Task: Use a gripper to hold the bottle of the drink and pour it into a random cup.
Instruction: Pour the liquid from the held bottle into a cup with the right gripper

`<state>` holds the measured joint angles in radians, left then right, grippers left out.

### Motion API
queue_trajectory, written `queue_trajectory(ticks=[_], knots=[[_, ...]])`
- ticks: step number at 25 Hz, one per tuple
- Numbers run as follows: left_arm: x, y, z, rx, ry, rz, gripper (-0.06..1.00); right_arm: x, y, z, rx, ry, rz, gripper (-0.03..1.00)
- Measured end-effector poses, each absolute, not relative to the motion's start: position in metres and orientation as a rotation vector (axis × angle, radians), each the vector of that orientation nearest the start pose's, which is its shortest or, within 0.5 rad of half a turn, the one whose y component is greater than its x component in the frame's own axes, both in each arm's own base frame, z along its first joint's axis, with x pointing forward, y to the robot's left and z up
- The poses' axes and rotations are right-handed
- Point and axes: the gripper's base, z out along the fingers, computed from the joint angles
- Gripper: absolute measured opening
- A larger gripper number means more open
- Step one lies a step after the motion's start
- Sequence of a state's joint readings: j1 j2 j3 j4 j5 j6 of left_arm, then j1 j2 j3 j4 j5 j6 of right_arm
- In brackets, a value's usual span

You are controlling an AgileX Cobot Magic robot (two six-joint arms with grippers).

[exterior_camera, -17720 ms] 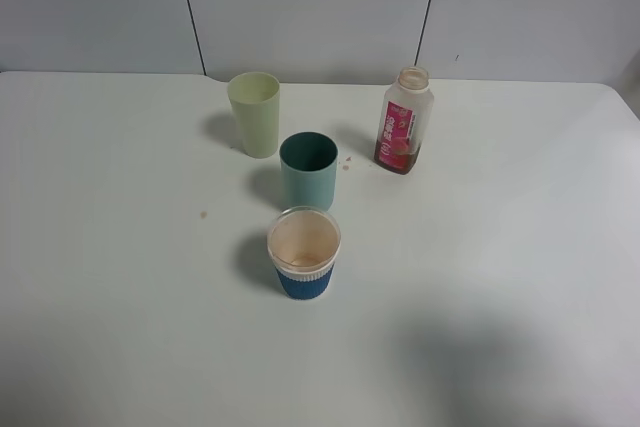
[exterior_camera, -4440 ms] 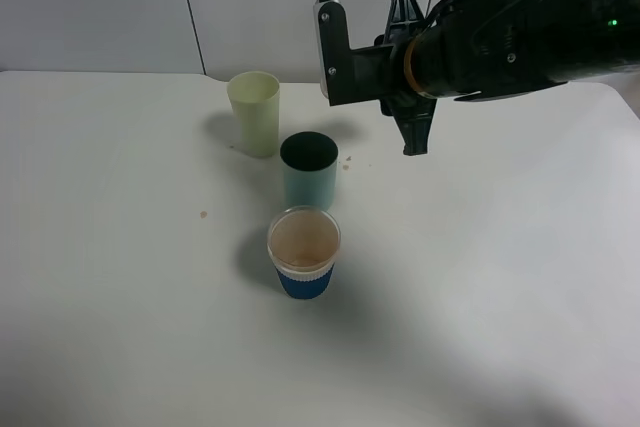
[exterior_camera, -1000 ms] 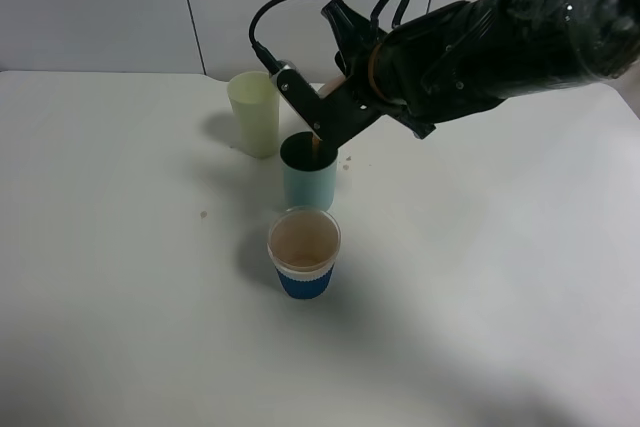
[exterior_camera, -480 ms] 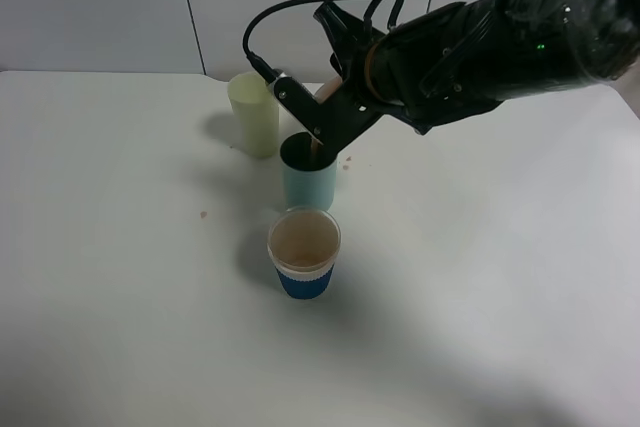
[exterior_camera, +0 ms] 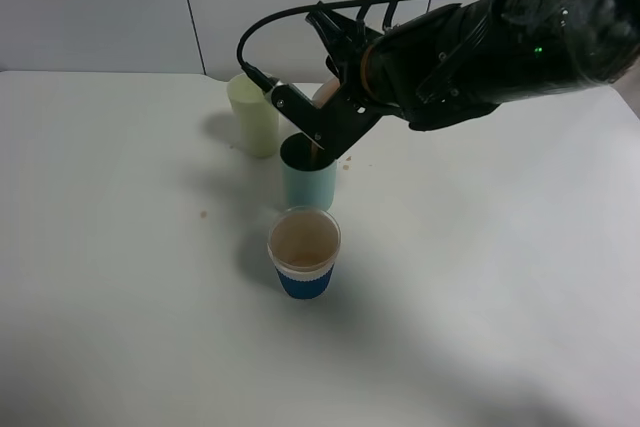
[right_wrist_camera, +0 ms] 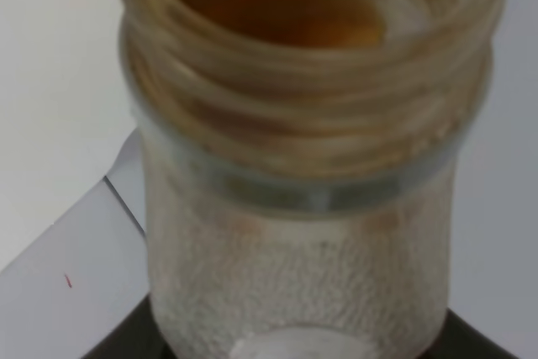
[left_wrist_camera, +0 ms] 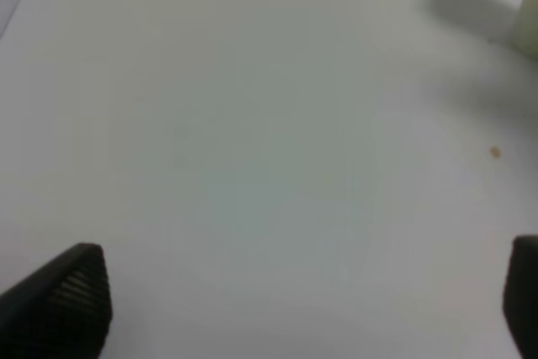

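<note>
My right gripper (exterior_camera: 335,112) is on the bulky black arm that reaches in from the right. It is shut on the bottle of the drink (exterior_camera: 325,93) and holds it tipped over the dark teal-green cup (exterior_camera: 308,182). Only a pinkish bit of the bottle shows past the arm. A thin brown stream (exterior_camera: 316,154) runs into the cup's dark mouth. In the right wrist view the bottle's wide capless neck (right_wrist_camera: 311,98) fills the picture, with brown drink inside. My left gripper (left_wrist_camera: 290,308) is open and empty over bare table, and it does not show in the exterior view.
A pale yellow-green tumbler (exterior_camera: 254,115) stands just behind and left of the teal cup; its edge shows in the left wrist view (left_wrist_camera: 531,6). A blue-sleeved clear cup (exterior_camera: 304,252) stands just in front. All are on a white table (exterior_camera: 120,277) with a grey wall behind.
The right wrist has rolled a little further, tipping the bottle more steeply over the teal cup. The cups have not moved.
</note>
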<state>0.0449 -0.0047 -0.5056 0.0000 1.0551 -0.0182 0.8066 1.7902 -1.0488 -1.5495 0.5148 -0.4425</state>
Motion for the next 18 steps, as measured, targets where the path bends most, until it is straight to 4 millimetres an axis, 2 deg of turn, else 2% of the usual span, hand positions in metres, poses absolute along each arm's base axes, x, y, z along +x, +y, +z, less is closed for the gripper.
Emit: queue_trajectory(ticks=[9,15,18], knots=[[-0.006,0.0,0.279,-0.064,2.027,0.017,0.93,0.289,0.241,0.207,-2.315,0.695,-1.182,0.36],[-0.006,0.0,0.279,-0.064,2.027,0.017,0.93,0.295,0.254,0.228,-2.237,0.679,-1.209,0.36],[-0.006,0.0,0.279,-0.064,2.027,0.017,0.93,0.296,0.256,0.232,-2.226,0.654,-1.224,0.36]])
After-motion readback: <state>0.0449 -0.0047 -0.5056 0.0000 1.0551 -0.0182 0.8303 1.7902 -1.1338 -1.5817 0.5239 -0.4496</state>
